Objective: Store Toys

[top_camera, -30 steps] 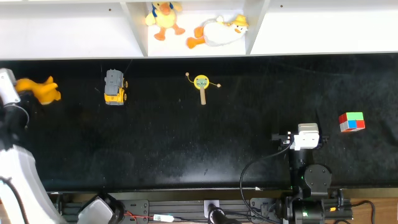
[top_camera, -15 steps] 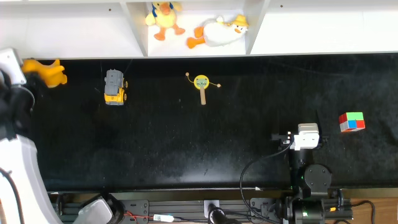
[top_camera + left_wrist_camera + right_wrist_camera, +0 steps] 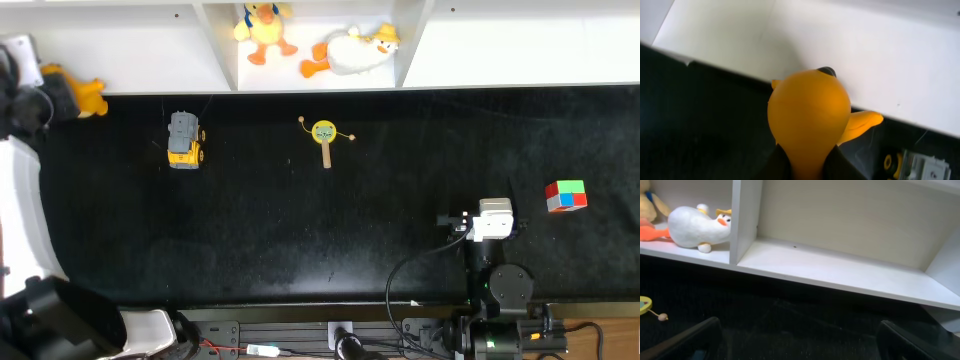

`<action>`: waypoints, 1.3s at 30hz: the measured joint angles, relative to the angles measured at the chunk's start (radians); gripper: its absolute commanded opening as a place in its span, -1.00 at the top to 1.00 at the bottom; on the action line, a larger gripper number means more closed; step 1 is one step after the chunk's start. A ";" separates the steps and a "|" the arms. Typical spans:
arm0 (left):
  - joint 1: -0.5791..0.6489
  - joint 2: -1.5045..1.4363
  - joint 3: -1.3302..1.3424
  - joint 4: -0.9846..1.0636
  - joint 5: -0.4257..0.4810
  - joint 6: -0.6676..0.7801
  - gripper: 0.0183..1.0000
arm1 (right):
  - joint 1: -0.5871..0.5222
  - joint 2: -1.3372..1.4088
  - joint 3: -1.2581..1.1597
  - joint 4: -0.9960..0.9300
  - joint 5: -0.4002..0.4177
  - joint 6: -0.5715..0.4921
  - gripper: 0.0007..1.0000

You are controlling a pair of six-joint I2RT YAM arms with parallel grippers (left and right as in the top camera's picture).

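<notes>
From above, the white shelf (image 3: 120, 60) along the far side of the black tabletop (image 3: 300, 230) already holds two toys in its middle compartment, a yellow plush duck (image 3: 264, 28) and a white plush duck (image 3: 350, 50). The left end effector (image 3: 50, 97) is at the front lip of the left compartment with an orange duck (image 3: 82, 97) in it. A toy truck (image 3: 184, 138), a small rattle drum (image 3: 324, 134) and a coloured cube (image 3: 566, 196) lie on the tabletop, well apart from each other, and the right arm (image 3: 492, 222) sits low near the cube. In the left wrist view the fingers are pinched on the orange duck's narrow lower part, and its round body hangs over the line where the tabletop meets the shelf floor. In the right wrist view the right end effector (image 3: 799, 326) is spread wide and holds nothing, facing the right compartment. By my reading, two toys are stored, a third is about to be placed, and three are left.
</notes>
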 measured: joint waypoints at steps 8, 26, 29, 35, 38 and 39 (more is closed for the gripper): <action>-0.029 0.010 0.006 0.073 -0.029 0.003 0.68 | 0.000 0.000 0.000 0.000 -0.001 -0.001 -0.99; -0.029 0.061 0.008 0.125 -0.039 0.004 0.69 | 0.000 0.000 0.000 0.000 0.000 0.000 -0.99; -0.029 0.061 0.008 0.137 -0.039 0.007 0.69 | 0.000 0.000 0.000 0.000 0.000 0.000 -0.99; -0.029 0.061 0.008 0.160 -0.039 0.018 0.69 | 0.000 0.000 0.000 0.000 -0.001 0.000 -0.99; -0.029 0.061 0.008 0.166 -0.039 0.018 0.69 | 0.000 0.000 0.000 0.000 0.000 0.000 -0.99; -0.029 0.061 0.008 0.168 -0.039 0.018 0.69 | 0.000 0.000 0.000 0.000 -0.001 0.000 -0.99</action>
